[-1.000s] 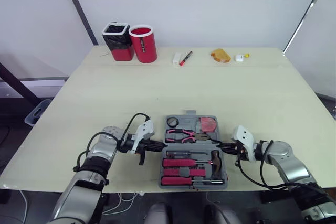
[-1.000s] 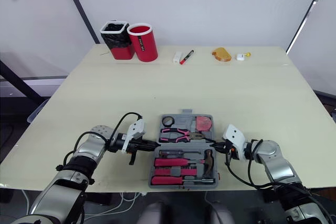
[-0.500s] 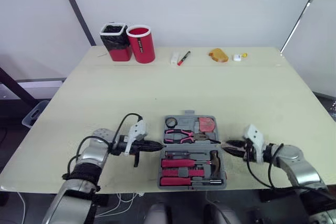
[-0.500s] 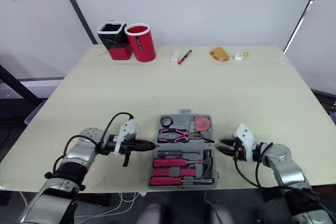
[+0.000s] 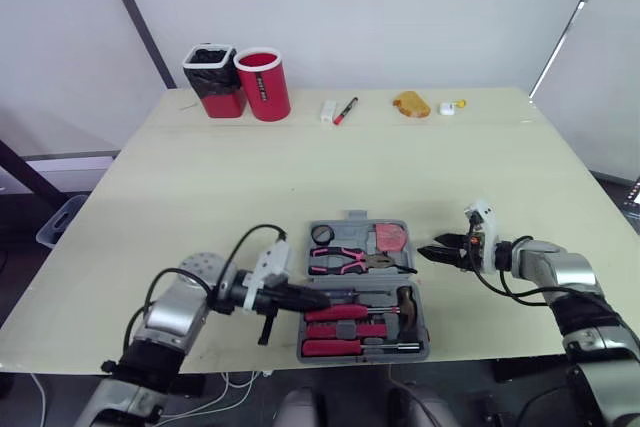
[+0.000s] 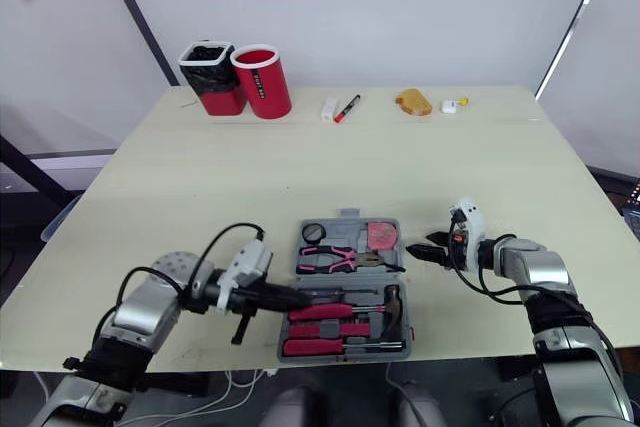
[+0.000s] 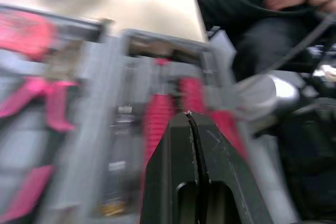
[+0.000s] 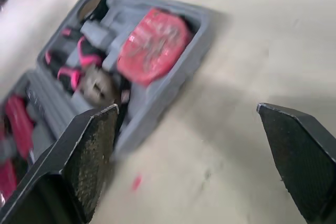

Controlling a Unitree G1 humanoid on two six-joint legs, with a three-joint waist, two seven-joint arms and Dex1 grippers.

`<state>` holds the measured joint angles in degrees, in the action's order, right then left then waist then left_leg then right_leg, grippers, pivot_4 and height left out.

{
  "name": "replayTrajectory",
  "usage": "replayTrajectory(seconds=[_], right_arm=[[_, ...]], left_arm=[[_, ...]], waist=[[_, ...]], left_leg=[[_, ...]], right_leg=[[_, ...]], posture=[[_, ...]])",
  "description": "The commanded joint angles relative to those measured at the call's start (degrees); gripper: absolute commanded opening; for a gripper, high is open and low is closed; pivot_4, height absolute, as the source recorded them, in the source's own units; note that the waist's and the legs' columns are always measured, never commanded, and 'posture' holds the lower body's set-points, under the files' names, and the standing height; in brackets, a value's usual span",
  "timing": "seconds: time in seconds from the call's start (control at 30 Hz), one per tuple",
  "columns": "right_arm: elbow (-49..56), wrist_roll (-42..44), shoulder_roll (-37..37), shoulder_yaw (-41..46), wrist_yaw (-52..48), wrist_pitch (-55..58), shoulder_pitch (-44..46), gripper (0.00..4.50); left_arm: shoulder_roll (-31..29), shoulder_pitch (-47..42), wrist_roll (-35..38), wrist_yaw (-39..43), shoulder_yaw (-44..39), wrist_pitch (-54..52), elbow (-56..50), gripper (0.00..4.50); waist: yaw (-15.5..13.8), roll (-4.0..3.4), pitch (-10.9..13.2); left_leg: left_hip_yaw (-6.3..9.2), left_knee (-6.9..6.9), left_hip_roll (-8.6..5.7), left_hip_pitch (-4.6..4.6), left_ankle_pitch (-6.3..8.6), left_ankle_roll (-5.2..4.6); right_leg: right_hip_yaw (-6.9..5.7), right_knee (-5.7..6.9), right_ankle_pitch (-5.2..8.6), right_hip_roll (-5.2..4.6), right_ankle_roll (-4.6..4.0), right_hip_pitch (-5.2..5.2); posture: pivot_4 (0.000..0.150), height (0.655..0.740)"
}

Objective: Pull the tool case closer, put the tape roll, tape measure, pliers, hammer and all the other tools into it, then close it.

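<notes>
The grey tool case [image 5: 425, 325] lies open flat near the table's front edge. Its far half holds a black tape roll [image 5: 322, 234], pink pliers [image 5: 345, 259] and a red tape measure [image 5: 393, 237]. Pink-handled screwdrivers [image 5: 340, 312] and a hammer [image 5: 410, 302] lie in its near half. My left gripper [image 5: 320, 299] is shut, its tips reaching over the case's left rim onto the near half; the pink handles lie just ahead of the shut fingers [image 7: 178, 145]. My right gripper [image 5: 440, 250] stands open just right of the case's far half, holding nothing, with the tape measure [image 8: 152, 45] ahead of it.
At the table's back left stand a red cup [image 5: 262, 83] and a black-lined red bin [image 5: 211, 77]. A marker [image 5: 342, 111], a white block [image 5: 326, 111], an orange object [image 5: 411, 103] and a small white piece [image 5: 450, 107] lie along the back. The table's front edge runs just in front of the case.
My right gripper has opened wide and drawn back from the case's right side, moving farther along it. My left gripper has pushed a little rightward over the case's rim. The camera has shifted.
</notes>
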<state>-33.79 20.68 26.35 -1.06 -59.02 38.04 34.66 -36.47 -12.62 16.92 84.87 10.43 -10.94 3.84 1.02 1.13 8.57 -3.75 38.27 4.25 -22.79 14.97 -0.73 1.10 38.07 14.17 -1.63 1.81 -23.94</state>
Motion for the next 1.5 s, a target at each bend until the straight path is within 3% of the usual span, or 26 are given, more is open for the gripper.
replayTrajectory(seconds=[0.03, 0.27, 0.63, 1.3, 1.5], right_arm=[[-8.79, 0.76, -1.68, 2.62, 0.04, 0.77, 5.97, 4.46], [-22.47, -5.00, -4.85, -0.30, -2.97, -6.61, 12.90, 4.46], [-31.64, -5.71, -10.26, 3.25, -5.28, -13.75, 17.04, 4.46], [-31.23, -5.43, -11.44, 6.59, -13.82, -12.81, 18.24, 4.46], [-27.30, -4.09, -10.61, 7.16, -18.52, -10.75, 17.40, 4.46]], left_arm=[[-0.50, 0.93, -1.47, -1.60, 2.26, 0.36, -3.16, 0.00], [0.11, 0.61, -6.86, -6.63, 6.15, 0.46, -0.46, 0.00], [0.23, -0.84, -10.12, -9.16, 7.84, 2.44, 4.99, 0.00], [-0.59, -0.07, -9.78, -9.41, 7.47, 4.95, 7.44, 0.00], [-0.68, 0.56, -5.63, -9.10, 4.03, 4.11, 6.10, 0.00]], waist=[[-0.18, -0.02, 0.02], [0.03, -0.03, 0.00], [0.09, -0.15, -0.08], [0.25, -0.19, -0.08], [0.55, -0.21, -0.07]], left_leg=[[-0.02, 0.00, 0.00, -0.02, 0.00, 0.00], [-0.08, 0.04, -0.02, -0.01, 0.00, 0.00], [-0.13, 0.03, 0.01, 0.11, 0.00, 0.00], [-0.16, 0.01, 0.01, 0.16, 0.00, 0.00], [-0.15, 0.01, 0.02, 0.15, 0.00, 0.00]], right_leg=[[0.00, 0.01, 0.00, -0.02, 0.00, -0.01], [0.11, -0.01, -0.01, -0.01, 0.02, 0.03], [0.21, 0.08, -0.02, 0.05, 0.01, 0.04], [0.29, 0.12, -0.01, 0.07, 0.00, 0.06], [0.29, 0.13, -0.01, 0.08, 0.00, 0.03]], posture=[[0.150, 0.7400], [0.150, 0.7400], [0.150, 0.7400], [0.150, 0.7400], [0.150, 0.7400]])
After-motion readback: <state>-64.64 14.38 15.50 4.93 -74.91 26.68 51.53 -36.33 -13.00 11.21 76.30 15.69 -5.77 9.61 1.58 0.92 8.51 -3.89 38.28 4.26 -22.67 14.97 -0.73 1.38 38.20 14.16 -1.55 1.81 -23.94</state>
